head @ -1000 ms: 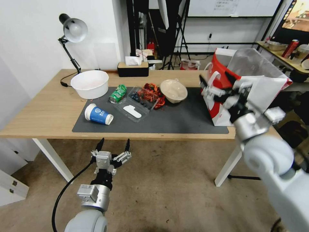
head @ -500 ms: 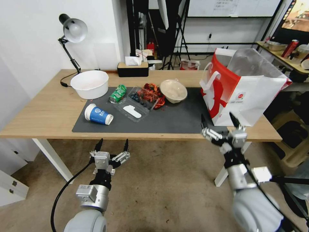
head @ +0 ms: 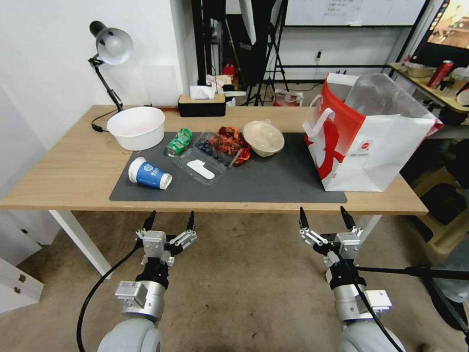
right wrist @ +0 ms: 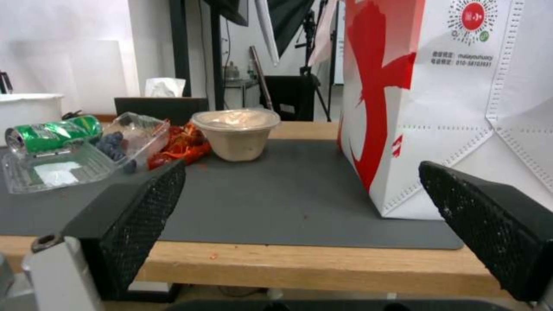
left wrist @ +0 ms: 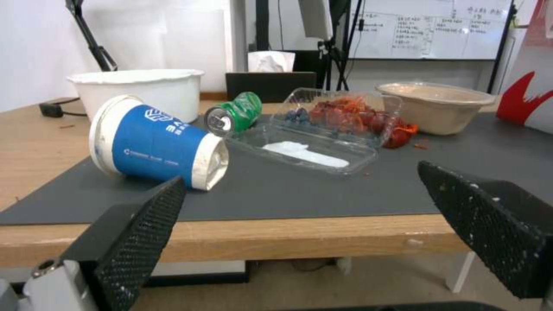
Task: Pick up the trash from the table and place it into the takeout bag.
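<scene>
Both my grippers are held in front of the near edge of the table (head: pixel 73 186), off the work surface. My left gripper (head: pixel 169 221) and right gripper (head: pixel 326 218) point level forward with jaws spread wide and empty, ready to reach in. The trash lies grouped on the grey mat (head: pixel 273 183): a blue cup (head: pixel 149 174) on its side, a green can (head: pixel 178 142), a clear clamshell (head: pixel 205 164), red shells (head: pixel 233 142) and a beige bowl (head: pixel 264 138). The bag (head: pixel 376 142) stands open on the mat's right end, mouth up for dropping trash in.
</scene>
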